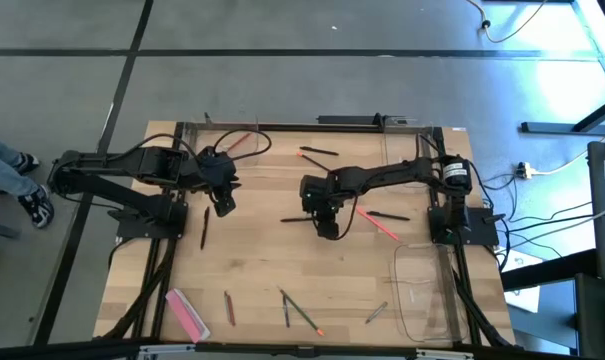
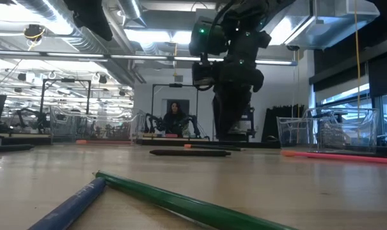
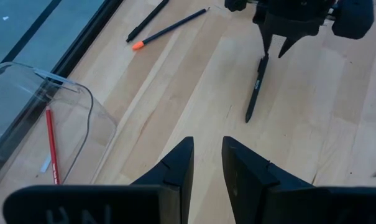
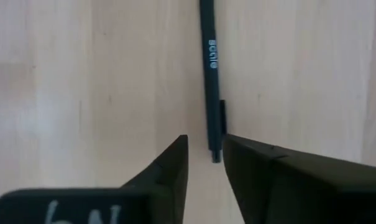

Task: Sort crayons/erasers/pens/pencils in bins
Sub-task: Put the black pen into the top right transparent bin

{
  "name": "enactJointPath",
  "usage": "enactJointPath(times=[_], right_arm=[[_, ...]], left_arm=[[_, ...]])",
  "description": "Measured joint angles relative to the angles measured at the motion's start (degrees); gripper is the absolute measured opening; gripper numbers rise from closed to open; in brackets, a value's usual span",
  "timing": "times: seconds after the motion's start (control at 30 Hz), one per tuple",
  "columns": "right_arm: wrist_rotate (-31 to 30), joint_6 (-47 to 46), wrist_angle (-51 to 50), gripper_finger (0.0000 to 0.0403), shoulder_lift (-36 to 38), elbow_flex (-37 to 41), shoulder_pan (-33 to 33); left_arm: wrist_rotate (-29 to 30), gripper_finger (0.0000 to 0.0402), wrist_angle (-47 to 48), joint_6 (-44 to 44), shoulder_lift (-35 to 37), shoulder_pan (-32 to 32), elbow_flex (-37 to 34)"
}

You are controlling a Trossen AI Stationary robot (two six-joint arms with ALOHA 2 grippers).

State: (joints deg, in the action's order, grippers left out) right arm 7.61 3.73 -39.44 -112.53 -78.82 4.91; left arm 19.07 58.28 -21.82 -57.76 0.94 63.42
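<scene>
A black pen (image 4: 210, 74) lies flat on the wooden table near its middle. My right gripper (image 4: 205, 155) hangs open over the pen's near end, a finger on either side of it and pointing steeply down; in the left wrist view its fingers stand just above that pen (image 3: 255, 90). The same pen (image 1: 298, 218) lies to the left of my right gripper (image 1: 322, 220). My left gripper (image 3: 207, 152) waits open and raised at the table's left, with nothing between its fingers. A pink-red crayon (image 1: 378, 223) lies to the right of my right gripper.
One clear bin (image 1: 427, 292) stands at the near right and another (image 3: 57, 106), holding a red pencil (image 3: 50, 144), at the far left. More pens (image 1: 204, 228) (image 1: 319, 152), several pencils (image 1: 304, 314) and a flat pink bar (image 1: 187, 313) lie scattered about.
</scene>
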Motion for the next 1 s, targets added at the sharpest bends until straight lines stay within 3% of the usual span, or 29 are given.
enactJointPath(times=[0.37, 0.6, 1.0], right_arm=[[0.2, 1.4, 2.9, 0.0114, -1.1, 2.3, 2.7], [5.4, 1.4, 3.0, 0.0114, -1.6, 2.3, 3.8], [3.3, 5.6, 0.6, 0.0113, -1.8, 2.3, 3.8]], left_arm=[[0.0, 0.0076, 0.2, 0.0, 0.0, 0.0, 0.0], [0.4, 0.0076, 0.2, 0.0, 0.0, 0.0, 0.0], [0.4, 0.0076, 0.2, 0.0, 0.0, 0.0, 0.0]])
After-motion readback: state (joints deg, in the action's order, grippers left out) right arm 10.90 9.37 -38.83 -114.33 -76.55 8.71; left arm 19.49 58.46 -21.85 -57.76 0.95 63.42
